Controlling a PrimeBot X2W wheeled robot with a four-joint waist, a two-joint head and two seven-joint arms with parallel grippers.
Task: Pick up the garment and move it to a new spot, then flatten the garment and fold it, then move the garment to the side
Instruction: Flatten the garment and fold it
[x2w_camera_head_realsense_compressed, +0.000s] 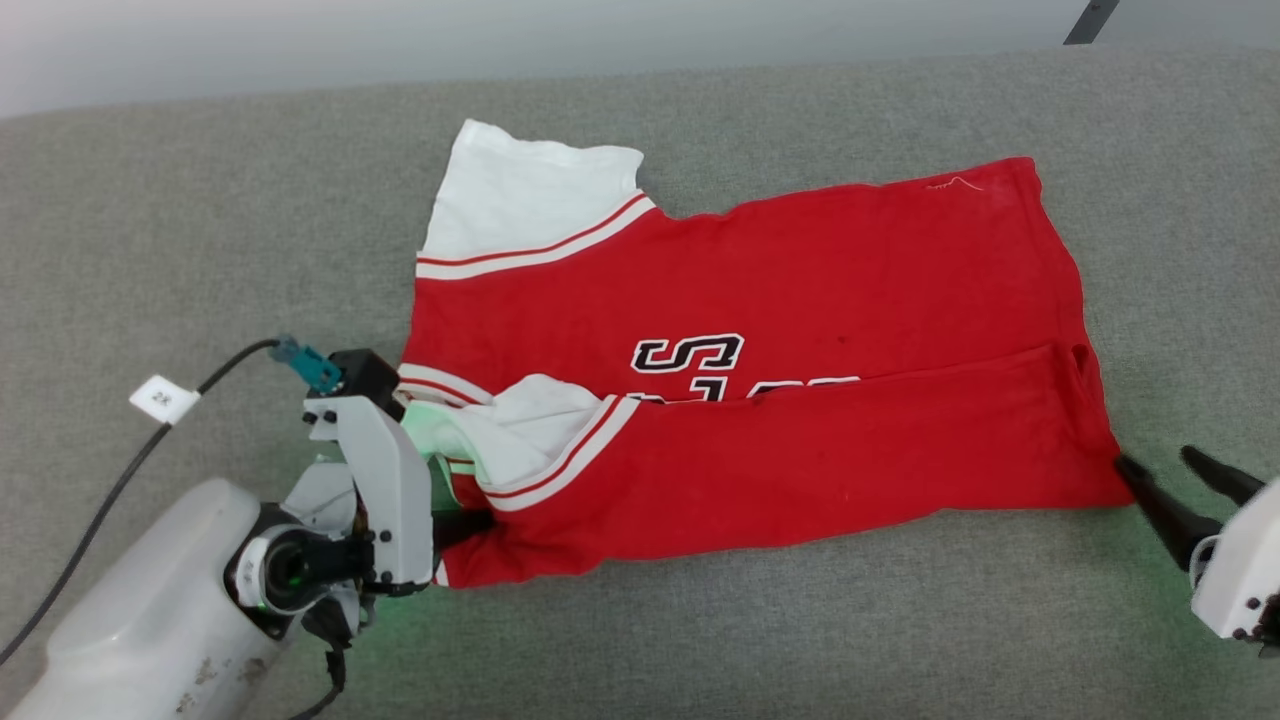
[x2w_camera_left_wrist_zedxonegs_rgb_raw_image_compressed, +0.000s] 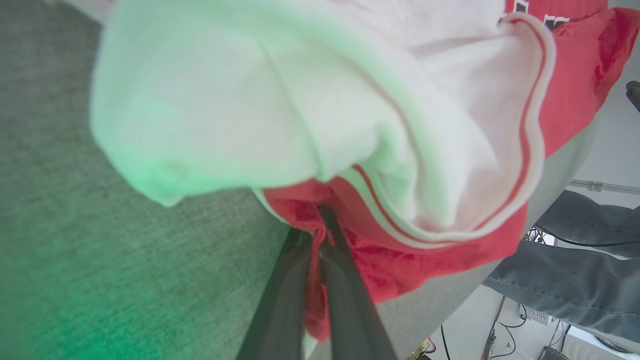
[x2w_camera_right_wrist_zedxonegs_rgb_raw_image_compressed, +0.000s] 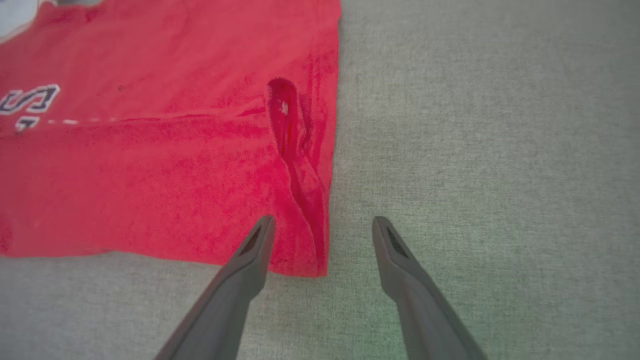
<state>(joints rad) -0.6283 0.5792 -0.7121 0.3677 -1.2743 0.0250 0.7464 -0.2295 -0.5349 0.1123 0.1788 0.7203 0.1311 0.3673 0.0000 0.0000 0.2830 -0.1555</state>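
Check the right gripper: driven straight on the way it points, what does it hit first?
Most likely the shirt, at its near corner. The open right gripper straddles the side edge there, one finger over red cloth, the other over the grey surface. Its height above the cloth is unclear.

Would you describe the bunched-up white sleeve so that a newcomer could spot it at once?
On the grey fabric surface lies the red garment. At its near left corner, the sleeve lies bunched over the red body; the other sleeve lies flat beyond.
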